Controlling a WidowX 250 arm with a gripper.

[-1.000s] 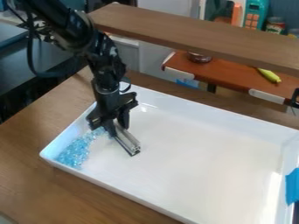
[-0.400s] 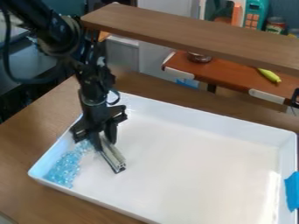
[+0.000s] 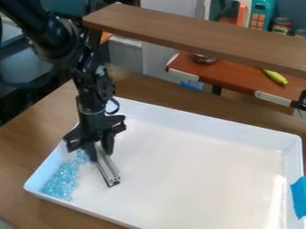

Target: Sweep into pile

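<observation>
The black gripper (image 3: 99, 154) hangs over the left part of the white tray (image 3: 197, 123), shut on a short silver metal bar (image 3: 108, 167). The bar slants down to the right, its end close to the tray floor. Light-blue beads (image 3: 61, 180) lie in a long heap along the tray's left wall, from its front left corner up to beside the gripper. The bar is on the right of the heap; the gripper hides the heap's upper end.
A wooden shelf (image 3: 197, 31) crosses above the table behind the tray. Blue tape (image 3: 299, 197) sticks to the tray's right wall. At the back, a red-brown board (image 3: 230, 78) holds a yellow toy (image 3: 275, 77) and a small jar (image 3: 204, 58).
The gripper and bar have moved left and toward the tray's front. The tray has slid a little left and forward too, the beads along with it.
</observation>
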